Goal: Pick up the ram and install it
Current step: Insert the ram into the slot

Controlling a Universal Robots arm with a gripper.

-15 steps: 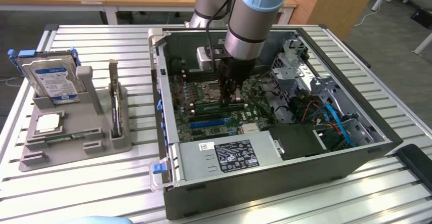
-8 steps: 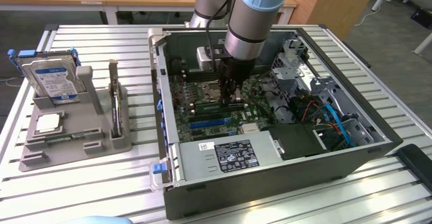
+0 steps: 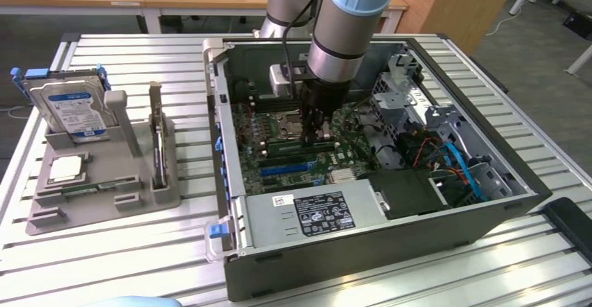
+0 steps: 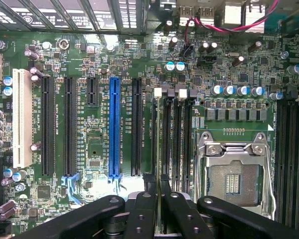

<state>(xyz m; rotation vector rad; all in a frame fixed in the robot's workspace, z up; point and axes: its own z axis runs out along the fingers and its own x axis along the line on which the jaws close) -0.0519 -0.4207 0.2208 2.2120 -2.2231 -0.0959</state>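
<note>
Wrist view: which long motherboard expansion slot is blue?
The single blue plastic slot, flanked by black slots; one white slot ends the row.

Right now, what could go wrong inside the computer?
The gripper holds the ram edge-on over the narrow memory slots. If it is slightly off, it could miss its slot or bend. The uncovered CPU socket sits right beside them, so a slip could scrape it.

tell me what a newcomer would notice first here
The open computer case on the slatted table, with the robot arm reaching straight down into it. Its gripper hangs over the motherboard, near the bright blue slot and the silver-framed CPU socket. At the exterior view's left, a blue-labelled hard drive stands in a grey holder.
</note>
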